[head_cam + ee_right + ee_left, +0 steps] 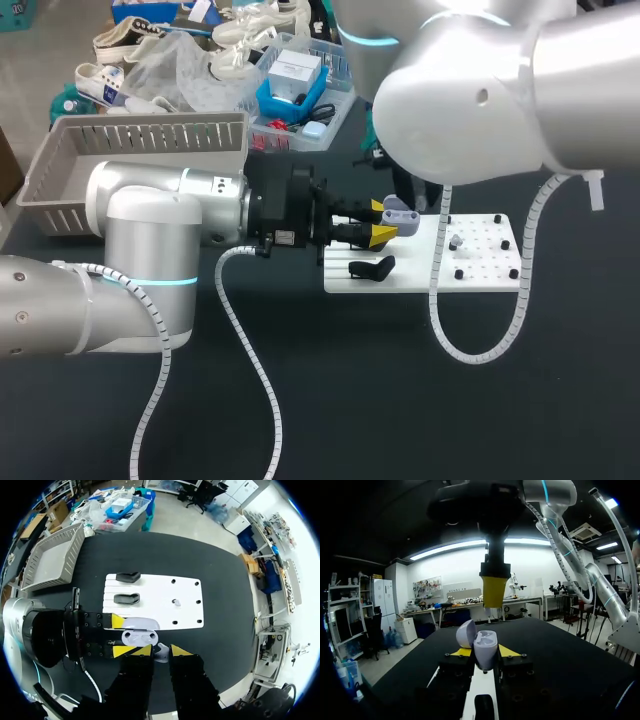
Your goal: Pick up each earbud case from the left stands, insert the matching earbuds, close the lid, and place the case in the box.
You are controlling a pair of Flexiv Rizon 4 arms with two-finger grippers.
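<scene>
My left gripper [382,221] is shut on a lilac earbud case [485,649] and holds it above the left half of the white board [420,278]. The case's lid [465,632] stands open. My right gripper [161,651] hangs straight above the case, shut on a small pale earbud [161,654]. One of its yellow fingertips [493,591] points down at the case's open top. Another pale earbud [176,601] sits on the board among black pegs. Two black stands [127,576] on the board's left part are bare.
A grey slatted basket [130,160] stands at the table's far left. Behind it lies a clear bin [300,85] of small items. My right arm [480,100] covers much of the table beyond the board in the head view. The left arm's cable [250,350] trails over the near table.
</scene>
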